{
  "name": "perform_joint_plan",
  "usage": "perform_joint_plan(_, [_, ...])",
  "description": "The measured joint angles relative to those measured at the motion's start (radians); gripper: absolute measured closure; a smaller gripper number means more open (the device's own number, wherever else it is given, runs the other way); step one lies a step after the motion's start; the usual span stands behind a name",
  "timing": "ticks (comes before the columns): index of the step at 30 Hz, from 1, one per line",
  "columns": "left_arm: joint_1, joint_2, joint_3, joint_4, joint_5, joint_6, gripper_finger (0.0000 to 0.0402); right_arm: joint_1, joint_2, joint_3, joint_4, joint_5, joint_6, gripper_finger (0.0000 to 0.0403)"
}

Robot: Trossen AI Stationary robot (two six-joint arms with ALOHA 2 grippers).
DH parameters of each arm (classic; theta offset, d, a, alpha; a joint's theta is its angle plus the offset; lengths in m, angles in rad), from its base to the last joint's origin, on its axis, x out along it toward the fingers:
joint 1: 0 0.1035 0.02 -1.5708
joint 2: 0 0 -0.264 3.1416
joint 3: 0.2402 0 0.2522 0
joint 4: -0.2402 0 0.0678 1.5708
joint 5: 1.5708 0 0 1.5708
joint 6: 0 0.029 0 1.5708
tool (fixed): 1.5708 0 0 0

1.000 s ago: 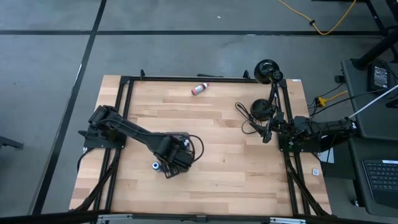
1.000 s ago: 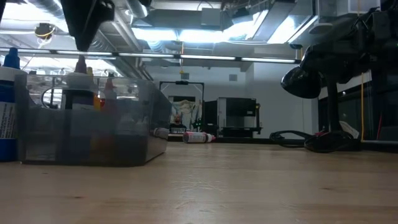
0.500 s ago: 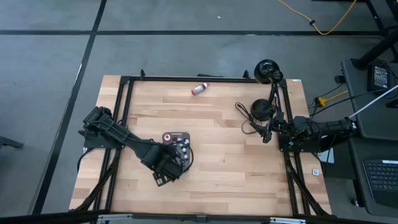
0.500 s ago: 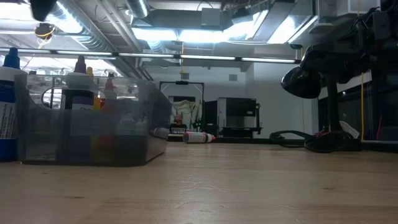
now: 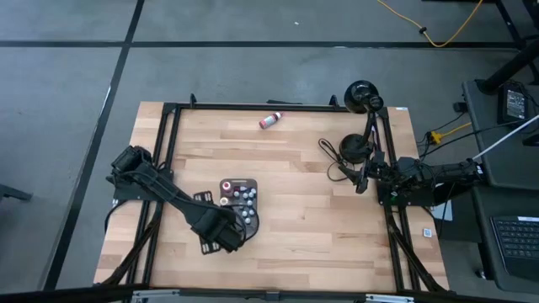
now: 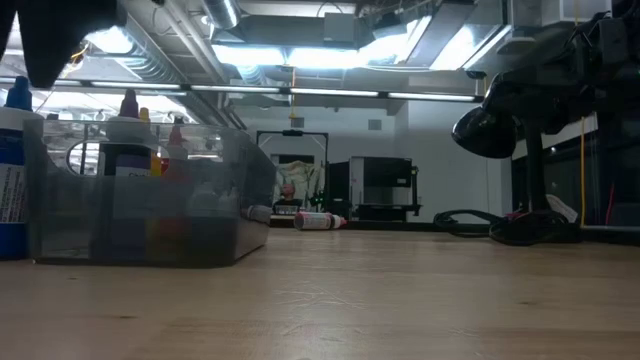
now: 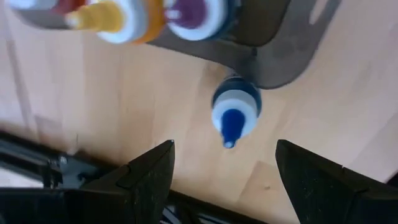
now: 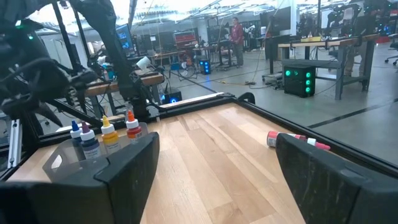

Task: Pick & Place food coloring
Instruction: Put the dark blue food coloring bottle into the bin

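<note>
My left gripper [image 5: 221,242] hangs over the near-left part of the counter [image 5: 320,219], its fingers spread wide and holding nothing. Through its wrist camera I look straight down on a blue-capped bottle [image 7: 236,114] standing upright on the wood, seemingly touching the tray [image 7: 292,43]. I judge it is the bottle I have to deal with, since it stands outside the tray, and my jaws are open to either side of it so that they could come down around the cap.

Just right of that gripper sits the tray [image 5: 255,220], a dark rounded holder with several bottles [image 5: 240,195] standing upright in it, caps up. In the wrist view the yellow-orange bottle [image 7: 115,17] and the purple-capped one [image 7: 198,12] stand side by side in it. Upright and close together, they leave little room, so a descent by the tray edge risks nudging it.

Farther right and at the far edge of the counter lies one more bottle [image 5: 269,120], on its side, red and white, well apart from the tray. I reckon it is also left to collect.

My right gripper [image 5: 360,180] waits at the right edge of the counter beside a coiled cable [image 5: 331,154] and a black lamp-like stand [image 5: 363,98], fingers fully apart and empty.
</note>
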State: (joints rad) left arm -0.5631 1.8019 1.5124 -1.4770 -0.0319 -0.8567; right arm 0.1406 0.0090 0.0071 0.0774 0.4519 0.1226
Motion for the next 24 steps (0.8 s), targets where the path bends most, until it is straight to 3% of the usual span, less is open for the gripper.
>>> perform_joint_plan(10, [-0.019, 0.000, -0.083, 0.093, -0.001, 0.160, 0.0130, 0.000, 0.000, 0.000, 0.000, 0.000, 0.000, 0.0080])
perform_joint_plan(24, [-0.018, 0.000, -0.163, 0.184, -0.058, 0.243, 0.0130, 0.000, 0.000, 0.000, 0.000, 0.000, 0.000, 0.0080])
